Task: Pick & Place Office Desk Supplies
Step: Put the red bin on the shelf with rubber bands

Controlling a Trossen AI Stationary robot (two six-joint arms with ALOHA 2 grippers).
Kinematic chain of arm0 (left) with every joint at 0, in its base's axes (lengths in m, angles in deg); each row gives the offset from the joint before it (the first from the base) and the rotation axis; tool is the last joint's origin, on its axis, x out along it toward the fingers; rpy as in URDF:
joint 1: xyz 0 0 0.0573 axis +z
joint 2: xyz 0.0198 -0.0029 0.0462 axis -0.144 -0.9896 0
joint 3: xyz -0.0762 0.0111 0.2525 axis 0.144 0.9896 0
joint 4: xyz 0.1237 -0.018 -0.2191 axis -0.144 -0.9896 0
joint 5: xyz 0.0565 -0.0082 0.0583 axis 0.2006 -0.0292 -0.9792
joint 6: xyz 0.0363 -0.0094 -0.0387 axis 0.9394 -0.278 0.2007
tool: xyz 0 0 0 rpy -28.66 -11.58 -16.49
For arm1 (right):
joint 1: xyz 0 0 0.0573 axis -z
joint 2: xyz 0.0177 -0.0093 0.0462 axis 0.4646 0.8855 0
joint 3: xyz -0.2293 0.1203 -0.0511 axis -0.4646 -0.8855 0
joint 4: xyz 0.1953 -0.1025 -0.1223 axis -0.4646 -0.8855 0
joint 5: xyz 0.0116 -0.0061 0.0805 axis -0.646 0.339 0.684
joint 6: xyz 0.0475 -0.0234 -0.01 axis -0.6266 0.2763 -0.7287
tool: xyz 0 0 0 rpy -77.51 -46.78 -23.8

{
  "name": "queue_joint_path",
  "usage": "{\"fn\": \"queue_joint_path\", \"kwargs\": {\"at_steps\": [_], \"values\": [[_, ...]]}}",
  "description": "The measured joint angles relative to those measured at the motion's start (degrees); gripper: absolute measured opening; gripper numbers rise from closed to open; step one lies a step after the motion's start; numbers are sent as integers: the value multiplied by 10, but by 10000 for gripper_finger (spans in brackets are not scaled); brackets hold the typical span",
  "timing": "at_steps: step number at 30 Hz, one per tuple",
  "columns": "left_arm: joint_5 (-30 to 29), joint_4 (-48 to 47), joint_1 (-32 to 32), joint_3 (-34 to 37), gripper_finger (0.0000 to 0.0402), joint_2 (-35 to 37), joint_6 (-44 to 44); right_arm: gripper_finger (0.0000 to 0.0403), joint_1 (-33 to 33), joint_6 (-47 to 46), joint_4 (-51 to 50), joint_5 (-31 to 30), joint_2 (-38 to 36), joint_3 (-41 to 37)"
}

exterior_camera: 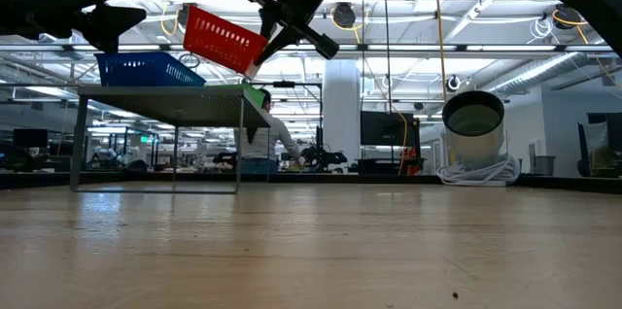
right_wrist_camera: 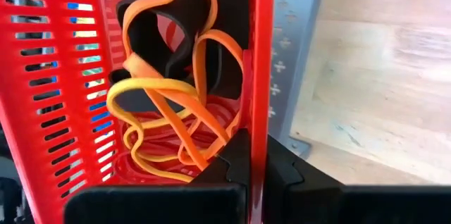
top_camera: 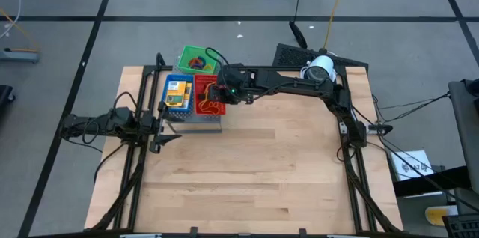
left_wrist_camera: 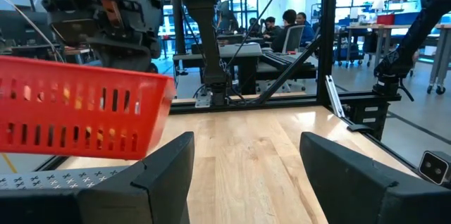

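Note:
A red slotted basket (top_camera: 208, 94) holds orange and yellow rubber-band loops (right_wrist_camera: 176, 111) and black bands (right_wrist_camera: 169, 27). It hangs tilted above the grey perforated stand (top_camera: 196, 120), with my right gripper (right_wrist_camera: 257, 164) shut on it. A blue basket (top_camera: 177, 92) with yellow-orange packets sits on the stand beside it. A green basket (top_camera: 196, 60) with coloured loops lies behind them. My left gripper (left_wrist_camera: 246, 175) waits open and level at the table's left edge, pointing across the table past the stand, with nothing between its fingers. My right gripper pinches the red basket's side wall at its rim (right_wrist_camera: 258, 122), one finger inside the basket and one outside. The fingers come slanting down from the table's right side. The basket (exterior_camera: 224, 39) is lifted clear of the stand and tilted, with the bands lying inside it.
Bare wood tabletop (top_camera: 254, 178) stretches from the stand to the near edge. A white cylinder (top_camera: 320, 67) with coiled cable stands at the far right. Black frame rails (top_camera: 352, 156) run along both table sides. People sit in the room beyond the table.

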Motion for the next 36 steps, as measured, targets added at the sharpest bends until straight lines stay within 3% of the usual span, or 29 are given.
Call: {"fn": "queue_joint_path", "kwargs": {"at_steps": [17, 32, 36], "values": [[0, 0, 0, 0, 269, 0, 0, 0, -4, -80, 55, -35, 0, 4], [0, 0, 0, 0, 269, 0, 0, 0, -14, -84, 64, -84, 2, 74], [0, 0, 0, 0, 269, 0, 0, 0, -17, -82, 68, -89, 35, 104]]}}
